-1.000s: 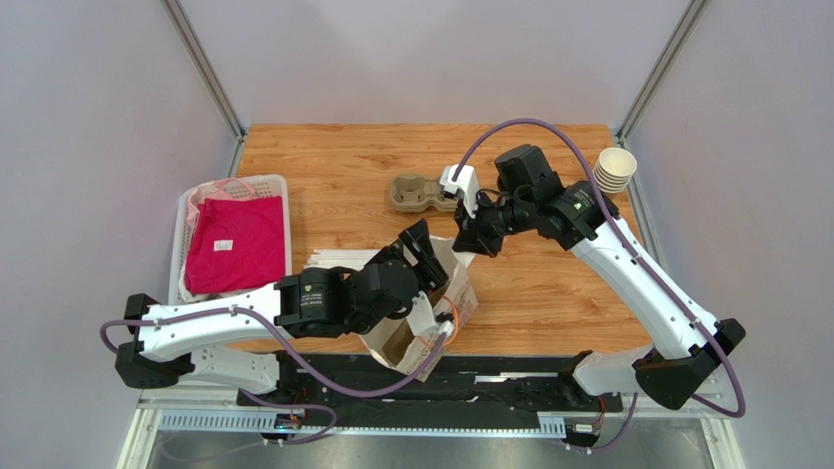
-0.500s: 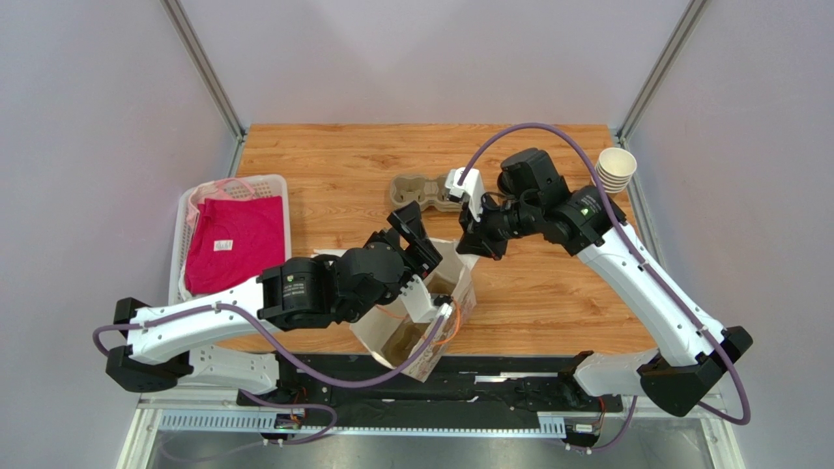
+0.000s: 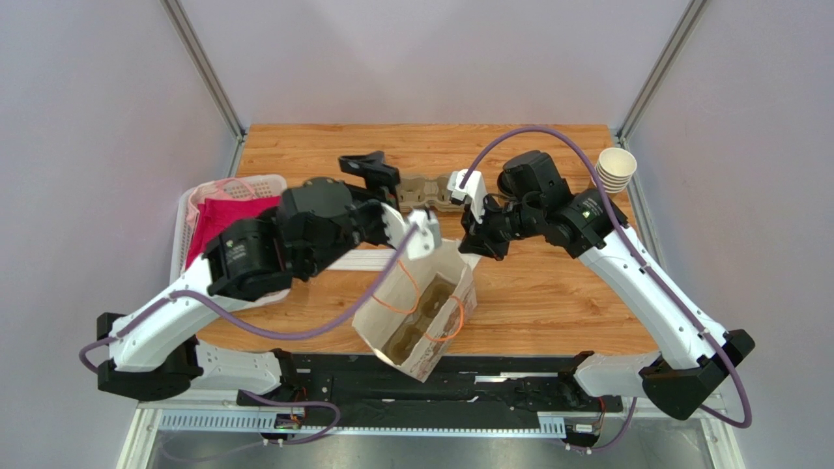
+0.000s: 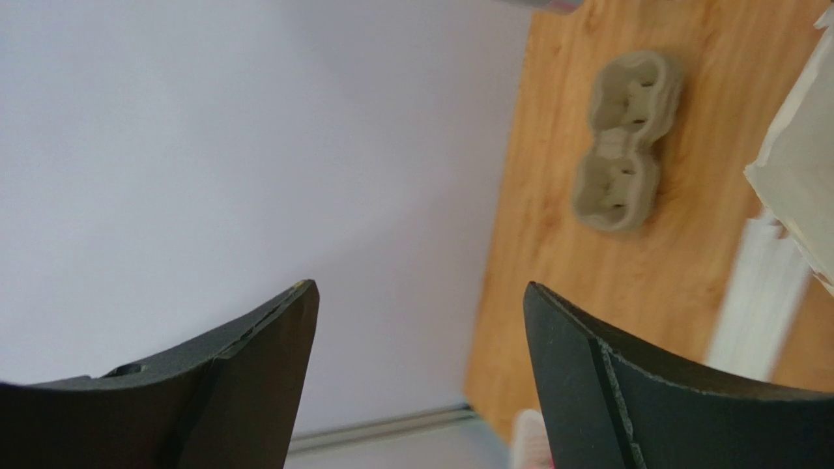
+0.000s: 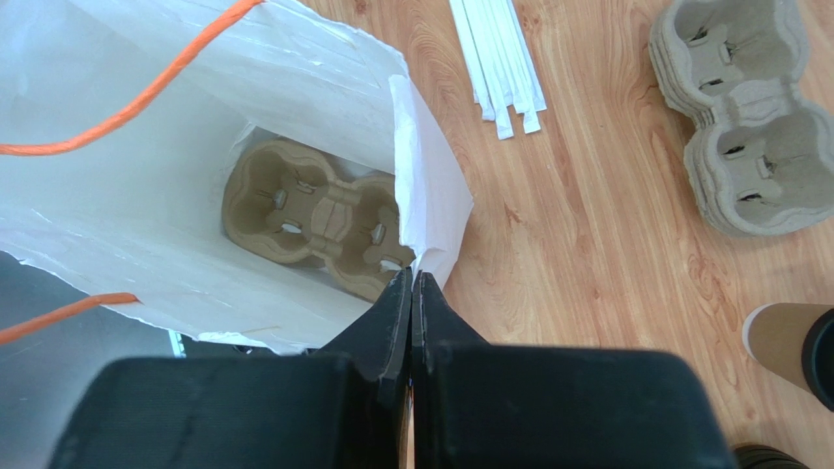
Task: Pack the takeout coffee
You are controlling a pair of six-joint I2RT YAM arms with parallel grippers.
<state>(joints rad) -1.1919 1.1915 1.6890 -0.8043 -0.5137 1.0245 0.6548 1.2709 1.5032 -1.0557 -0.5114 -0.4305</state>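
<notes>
1. White paper bag stands open at the near edge, seen from above, and the left gripper is out of it! A second ago it was at the bag's mouth. Now it has swung up and back over the spare carriers. A carrier sits on the bag floor, so I'd say the bed is made for the coffee. The right gripper sits at the bag's far rim. The coffee itself? Just its dark lid to be seen from up here.
2. Left wrist: fingers spread wide, nothing between them, mostly wall beyond. The bag is only a sliver at the right edge.
3. Right wrist: jaws pressed together on the bag's folded rim, propping the mouth open. And there's the coffee, on the table at the right edge, outside the bag. The frame cuts it off, so its lid barely shows.
</notes>
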